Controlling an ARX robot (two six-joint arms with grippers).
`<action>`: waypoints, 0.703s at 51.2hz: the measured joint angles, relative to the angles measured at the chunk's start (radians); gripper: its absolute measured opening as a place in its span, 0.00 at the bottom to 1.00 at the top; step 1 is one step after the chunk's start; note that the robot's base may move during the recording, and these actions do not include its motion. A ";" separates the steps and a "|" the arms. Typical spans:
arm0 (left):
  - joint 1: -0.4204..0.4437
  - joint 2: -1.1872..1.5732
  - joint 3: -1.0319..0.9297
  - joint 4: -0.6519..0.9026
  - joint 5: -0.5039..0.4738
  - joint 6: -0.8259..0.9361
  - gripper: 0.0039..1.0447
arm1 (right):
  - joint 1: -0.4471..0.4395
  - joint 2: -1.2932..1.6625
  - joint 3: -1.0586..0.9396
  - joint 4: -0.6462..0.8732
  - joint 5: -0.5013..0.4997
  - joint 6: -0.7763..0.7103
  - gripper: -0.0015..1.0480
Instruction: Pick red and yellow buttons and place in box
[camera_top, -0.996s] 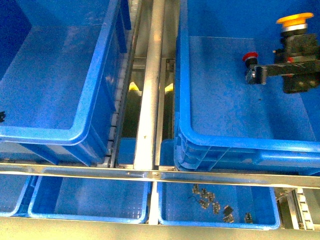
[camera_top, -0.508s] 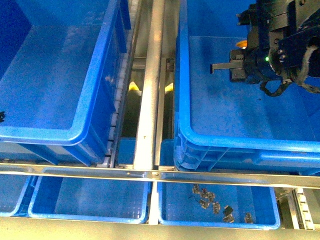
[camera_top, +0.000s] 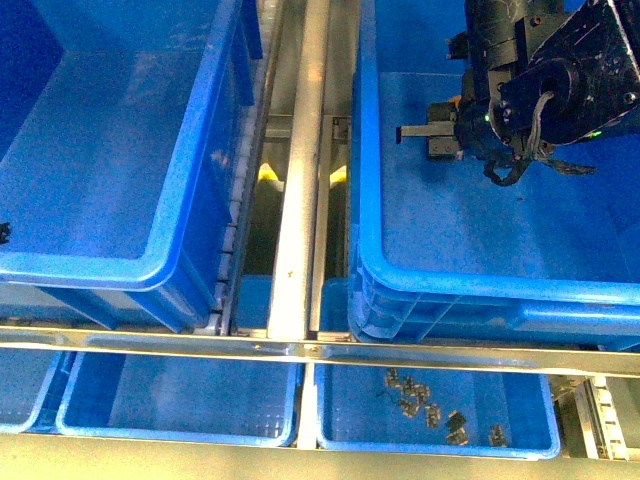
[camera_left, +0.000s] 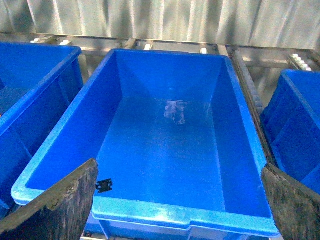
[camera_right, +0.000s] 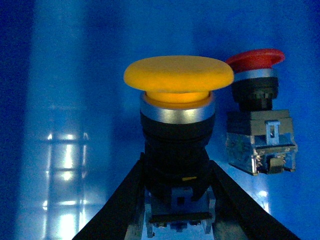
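Observation:
In the right wrist view the yellow button (camera_right: 178, 75) stands upright, its black body clamped between my right gripper's (camera_right: 177, 167) two dark fingers. Right beside it the red button (camera_right: 255, 60) stands on the floor of the box (camera_right: 75, 100). In the front view my right gripper (camera_top: 432, 135) reaches into the box (camera_top: 450, 285), the large blue crate on the right; only an orange sliver of the yellow button (camera_top: 457, 100) shows, and the arm hides the red button. My left gripper (camera_left: 177, 200) is open, holds nothing, and hovers over the near rim of another blue crate (camera_left: 150, 212).
A second large crate (camera_top: 180, 200) fills the left, with a small black part (camera_left: 104, 185) on its floor. A metal rail (camera_top: 300, 180) runs between the crates. Shallow blue trays (camera_top: 180, 400) lie in front; one (camera_top: 540, 430) holds several small metal parts.
My right arm has swung in from the upper right and moved left across the box with the yellow button. It now covers the red button in the front view.

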 joint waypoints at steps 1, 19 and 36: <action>0.000 0.000 0.000 0.000 0.000 0.000 0.93 | 0.000 0.000 -0.001 0.002 -0.002 0.000 0.48; 0.000 0.000 0.000 0.000 0.000 0.000 0.93 | -0.010 -0.279 -0.317 0.233 -0.096 -0.083 0.94; 0.000 0.000 0.000 0.000 0.000 0.000 0.93 | 0.013 -0.867 -0.829 0.107 -0.080 -0.014 0.94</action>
